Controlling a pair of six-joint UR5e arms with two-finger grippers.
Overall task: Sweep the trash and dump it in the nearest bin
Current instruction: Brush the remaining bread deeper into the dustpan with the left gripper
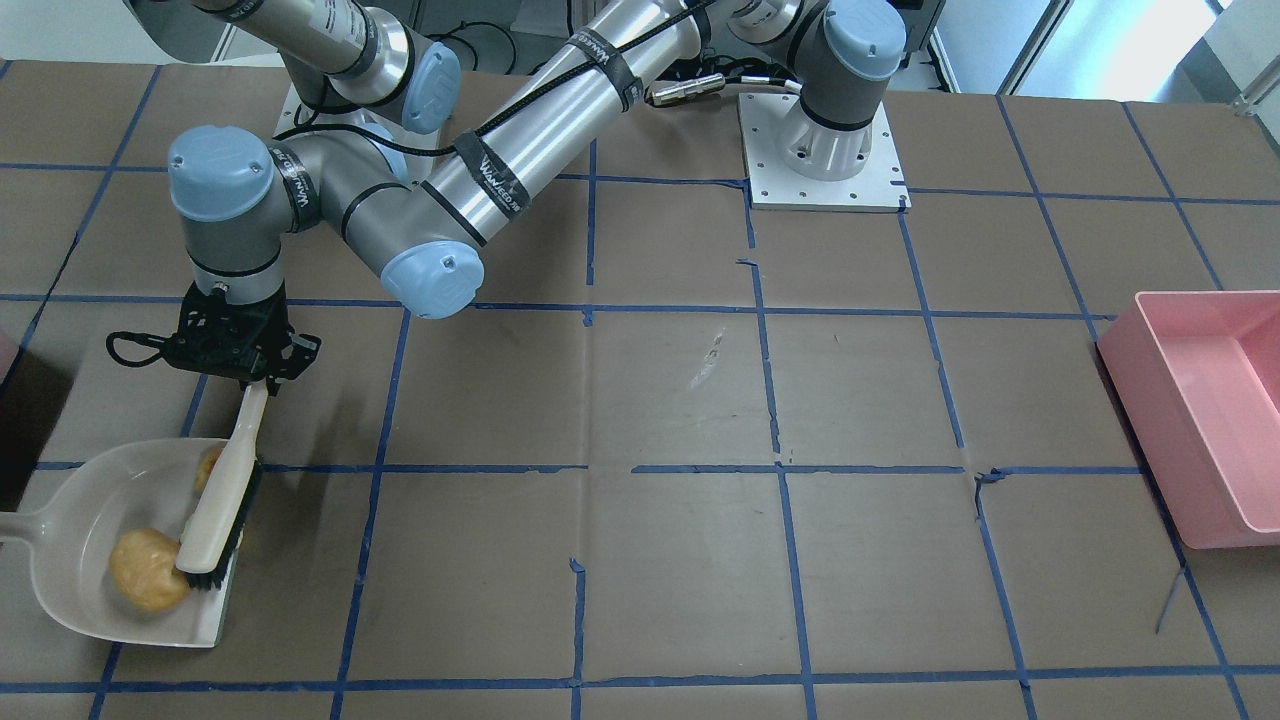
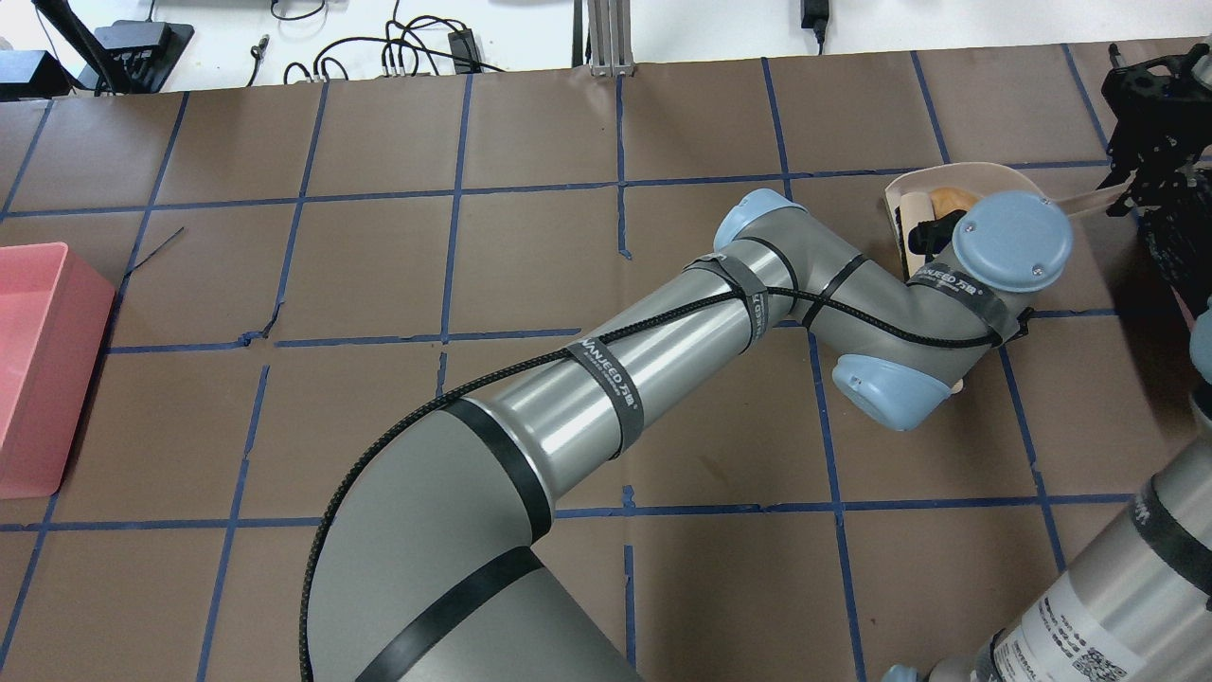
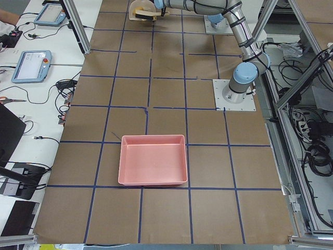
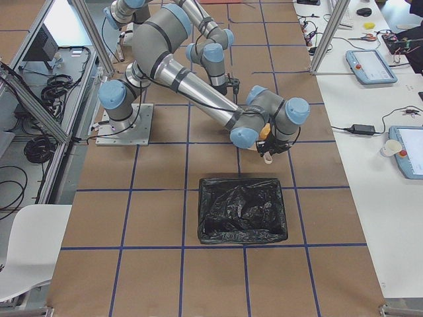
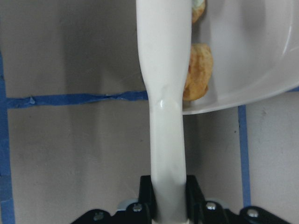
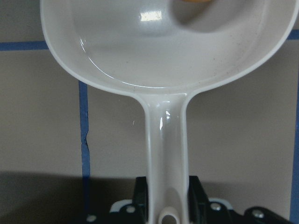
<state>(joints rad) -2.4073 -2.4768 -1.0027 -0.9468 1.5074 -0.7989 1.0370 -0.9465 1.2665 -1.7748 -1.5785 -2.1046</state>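
The brown, tape-gridded surface [image 1: 660,560] carries a large pink tub [image 1: 1215,420] at the far end, well apart from the work. The nearer bin [image 4: 242,210], lined with a black bag, sits just beside the arms.

The white dustpan [image 1: 90,490] lies flat, its handle clenched in the right claw [image 6: 168,198]. The left claw [image 5: 167,196] is clamped on the handle of the brush [image 1: 225,500], whose bristles rest at the pan's mouth.

The trash is in the pan. The tan lump [image 1: 145,572] touches the bristles near the lip, and a golden bread chunk [image 5: 197,70] sits right at the pan's edge beside the brush handle. A paler chunk [image 5: 199,8] lies further in, only partly seen.

Sweeping looks nearly done, with lifting and tipping ahead. The smooth lump could roll out over the lip if the pan tilts forward as it rises (it sits close to the mouth). The edge chunk could be dragged back out when the brush withdraws.
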